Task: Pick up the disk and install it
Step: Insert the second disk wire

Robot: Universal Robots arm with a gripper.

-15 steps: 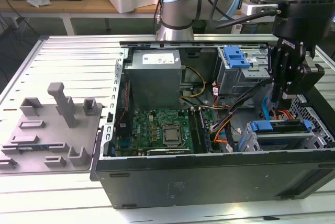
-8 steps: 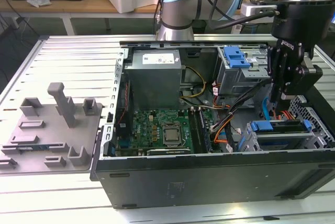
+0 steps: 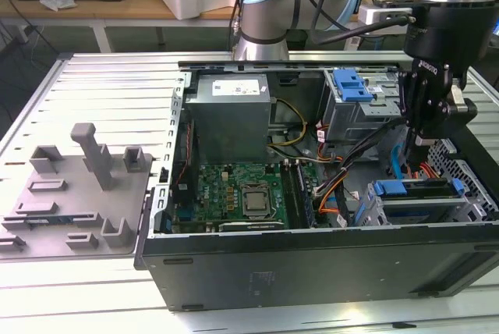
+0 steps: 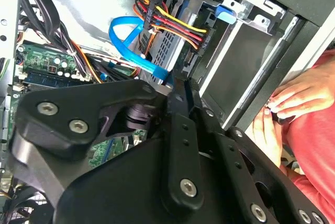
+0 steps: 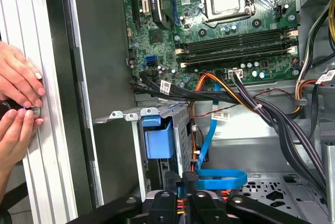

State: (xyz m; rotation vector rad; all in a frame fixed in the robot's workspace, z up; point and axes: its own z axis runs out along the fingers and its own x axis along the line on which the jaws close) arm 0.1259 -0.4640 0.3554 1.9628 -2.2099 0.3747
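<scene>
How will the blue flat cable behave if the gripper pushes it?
Probably floppy: the blue flat cable bends into a loop in both wrist views. Likely light, being a thin ribbon. May spring back, since it holds its curve.

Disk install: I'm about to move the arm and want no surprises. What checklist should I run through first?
1. Person's hands clear of the case: ok, they are off at the table's edge.
2. Blue cable clear of the gripper: not ok, it loops right beside it.
3. Gripper over the drive cage: ok.
4. Disk fully seated in the drive cage: cannot tell.
5. Case open: ok.
</scene>
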